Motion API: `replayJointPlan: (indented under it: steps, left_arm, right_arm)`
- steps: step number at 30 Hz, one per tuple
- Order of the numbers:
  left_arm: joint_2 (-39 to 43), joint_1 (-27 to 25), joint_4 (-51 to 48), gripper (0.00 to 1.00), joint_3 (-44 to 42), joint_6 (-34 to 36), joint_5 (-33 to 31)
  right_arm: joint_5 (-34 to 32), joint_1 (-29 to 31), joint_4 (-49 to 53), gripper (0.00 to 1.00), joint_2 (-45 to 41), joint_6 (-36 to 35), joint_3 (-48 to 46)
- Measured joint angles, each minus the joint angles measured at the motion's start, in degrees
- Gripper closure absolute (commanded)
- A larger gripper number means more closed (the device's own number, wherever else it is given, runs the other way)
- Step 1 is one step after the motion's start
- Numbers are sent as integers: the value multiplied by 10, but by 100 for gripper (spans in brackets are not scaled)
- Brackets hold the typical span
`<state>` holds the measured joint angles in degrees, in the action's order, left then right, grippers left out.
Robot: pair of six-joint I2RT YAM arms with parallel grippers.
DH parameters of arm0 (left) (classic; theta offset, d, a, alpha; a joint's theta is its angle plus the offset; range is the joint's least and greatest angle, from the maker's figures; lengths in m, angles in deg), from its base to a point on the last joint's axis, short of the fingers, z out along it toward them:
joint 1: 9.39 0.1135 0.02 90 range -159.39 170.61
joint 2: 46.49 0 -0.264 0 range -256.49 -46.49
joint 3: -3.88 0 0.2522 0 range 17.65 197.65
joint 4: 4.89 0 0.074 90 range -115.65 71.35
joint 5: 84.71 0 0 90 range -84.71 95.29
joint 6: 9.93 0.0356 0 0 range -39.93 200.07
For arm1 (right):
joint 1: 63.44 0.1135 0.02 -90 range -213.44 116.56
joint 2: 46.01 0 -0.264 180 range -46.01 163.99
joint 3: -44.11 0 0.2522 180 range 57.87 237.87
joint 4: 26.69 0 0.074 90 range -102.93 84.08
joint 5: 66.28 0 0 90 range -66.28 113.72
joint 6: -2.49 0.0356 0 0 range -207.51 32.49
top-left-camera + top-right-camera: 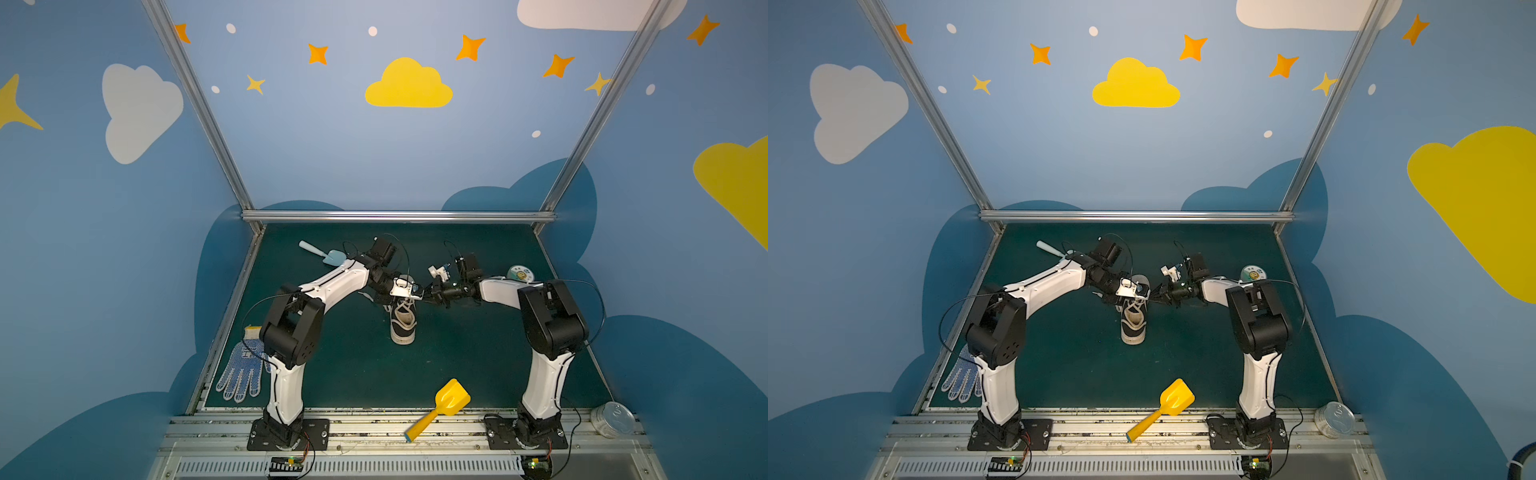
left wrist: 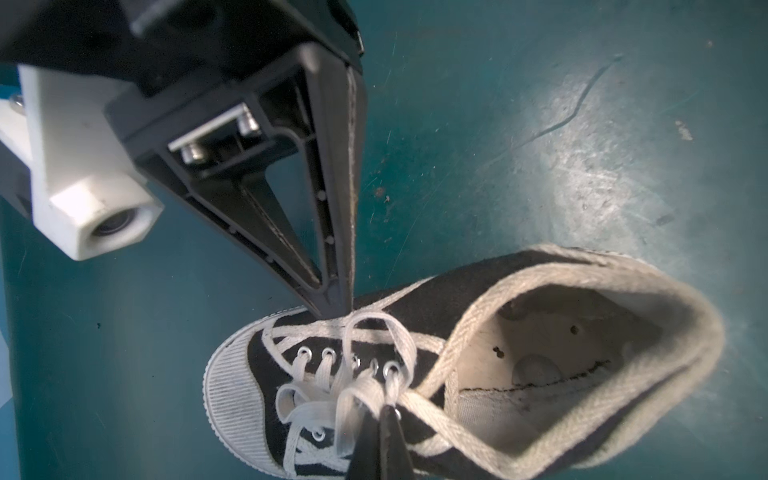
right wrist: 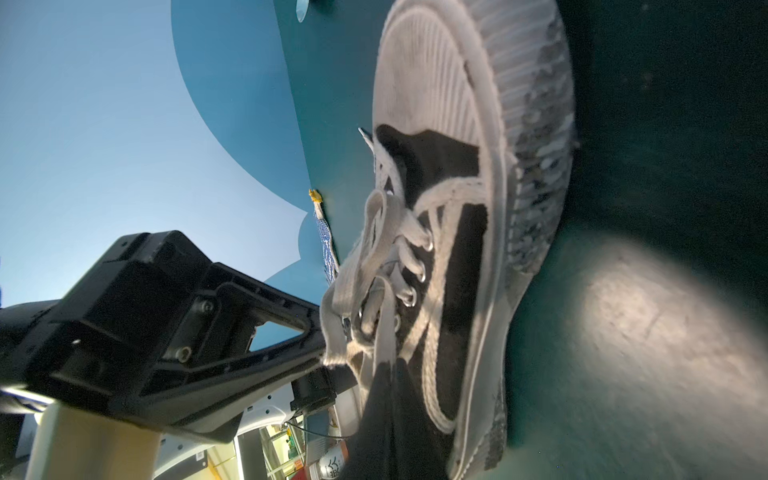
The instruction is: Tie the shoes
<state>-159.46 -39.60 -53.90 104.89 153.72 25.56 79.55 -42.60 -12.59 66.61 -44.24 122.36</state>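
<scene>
Single small low-top shoe (image 1: 402, 328), black canvas with a white ribbed rubber toe cap (image 2: 232, 395) and a white sole (image 3: 536, 166) scuffed grey along its edge. It stands upright on its sole near the middle of the green table (image 1: 340, 353); in both top views the heel (image 1: 1133, 338) faces the near edge and the toe points to the back wall. The opening (image 2: 561, 353) is edged with cream tape and shows a worn pale insole. Flat cream laces (image 2: 374, 390) run through metal eyelets (image 2: 328, 354) and cross loosely over the tongue, untied. Two strands rise from the crossing, one pinched in the closed tips of the left hand (image 2: 384, 415), one in those of the right hand (image 2: 347, 307).
</scene>
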Motion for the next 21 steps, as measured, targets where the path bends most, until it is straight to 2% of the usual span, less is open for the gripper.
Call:
replayJointPlan:
  steps: [21]
  left_arm:
    - [-21, -2, -16, 97, 10, -4, -7]
  right_arm:
    - [2, 3, -19, 92, 15, 11, -26]
